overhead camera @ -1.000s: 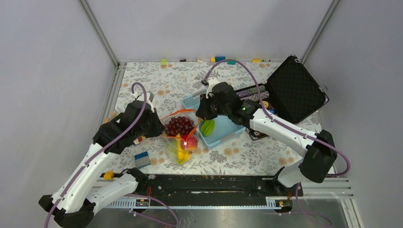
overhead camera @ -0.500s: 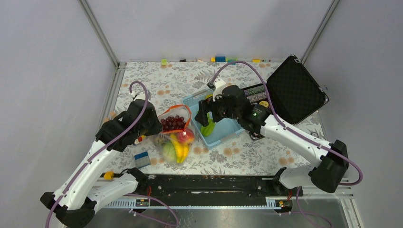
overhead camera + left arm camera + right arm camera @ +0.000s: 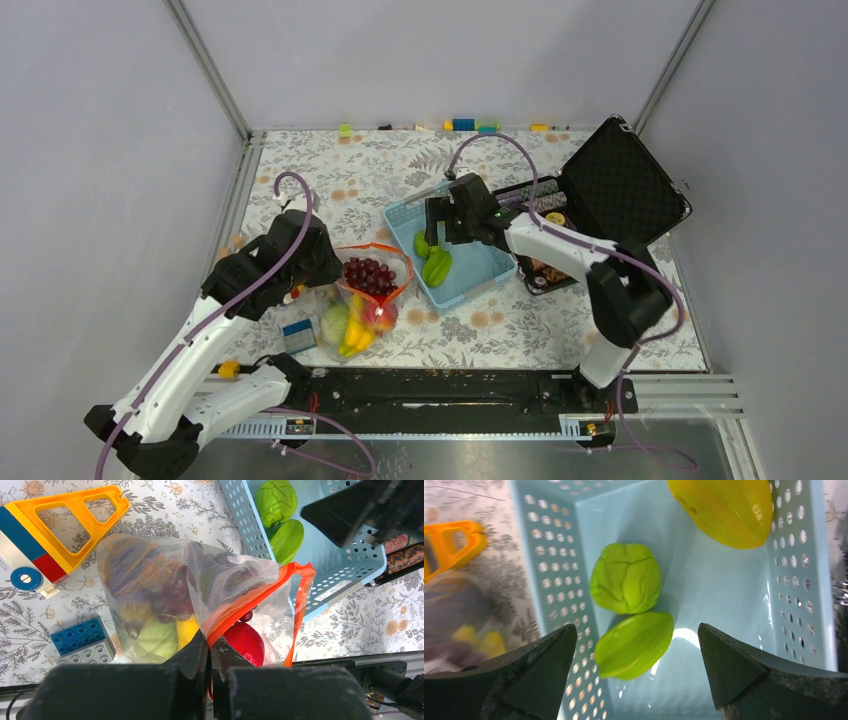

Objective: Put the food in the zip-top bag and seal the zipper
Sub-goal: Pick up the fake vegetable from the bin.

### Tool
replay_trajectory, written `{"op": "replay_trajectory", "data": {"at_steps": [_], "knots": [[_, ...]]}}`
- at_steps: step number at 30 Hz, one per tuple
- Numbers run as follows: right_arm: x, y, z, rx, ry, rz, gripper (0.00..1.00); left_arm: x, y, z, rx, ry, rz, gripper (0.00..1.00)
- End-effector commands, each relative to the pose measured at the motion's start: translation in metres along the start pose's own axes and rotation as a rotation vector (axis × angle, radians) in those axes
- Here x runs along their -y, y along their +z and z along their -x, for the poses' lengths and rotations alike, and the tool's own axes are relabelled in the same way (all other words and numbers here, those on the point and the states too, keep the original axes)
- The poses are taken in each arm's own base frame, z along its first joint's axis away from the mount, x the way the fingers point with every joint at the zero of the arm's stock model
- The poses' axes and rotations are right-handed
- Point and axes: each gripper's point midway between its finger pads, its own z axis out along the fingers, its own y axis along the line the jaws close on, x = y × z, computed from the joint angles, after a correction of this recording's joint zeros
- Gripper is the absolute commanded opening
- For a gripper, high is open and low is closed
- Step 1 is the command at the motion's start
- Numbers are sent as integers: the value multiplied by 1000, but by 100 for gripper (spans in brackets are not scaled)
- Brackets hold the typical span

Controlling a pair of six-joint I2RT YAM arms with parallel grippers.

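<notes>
Zip-top bag (image 3: pixel 150 575): clear, crinkled, lying on the floral worktop (image 3: pixel 330 175) just left of the light-blue basket (image 3: pixel 549 555), with its mouth turned toward the basket and standing open in a loop. Zipper (image 3: pixel 255 592): orange-red strip, unsealed, one run of it pinched in the clenched fingers of the left gripper (image 3: pixel 210 645), which hold that lip up. Contents of the bag: dark grapes (image 3: pixel 368 272), red apple (image 3: pixel 245 642), yellow banana (image 3: pixel 352 335), pale green head (image 3: pixel 333 322). Food not yet bagged, all in the basket: a knobbly green piece (image 3: pixel 625 577), a smooth green ridged piece (image 3: pixel 634 644) touching it, and a yellow-green ridged piece (image 3: pixel 724 507) set apart from both. Right gripper (image 3: pixel 635 630): fingers spread wide, grasping nothing, poised above the two green pieces. Step in hand, by my reading: loading, somewhat past halfway, sealing not begun. The next move calls for the right fingers to drop astride one green piece, close on it alone, and carry it over the basket wall into the propped mouth without dragging the lip shut. Nearby, not of the task: orange toy triangle (image 3: pixel 75 515), blue-and-grey brick (image 3: pixel 82 640), open black case (image 3: pixel 620 190).
</notes>
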Motion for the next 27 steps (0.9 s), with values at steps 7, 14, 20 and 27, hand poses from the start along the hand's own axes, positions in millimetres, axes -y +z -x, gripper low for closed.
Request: {"op": "replay_trajectory", "data": {"at_steps": [7,14,20,27], "knots": [[-2,65,9,-13,77,-24,94,15,-6,17,80,0,-87,0],[3,92,-5,-68,121,-58,90,16,-4,16,75,3,-88,0],[5,99,-13,-95,148,-76,85,18,-1,14,66,3,-97,0],[4,92,0,-49,107,-69,66,21,0,14,59,4,-109,0]]}}
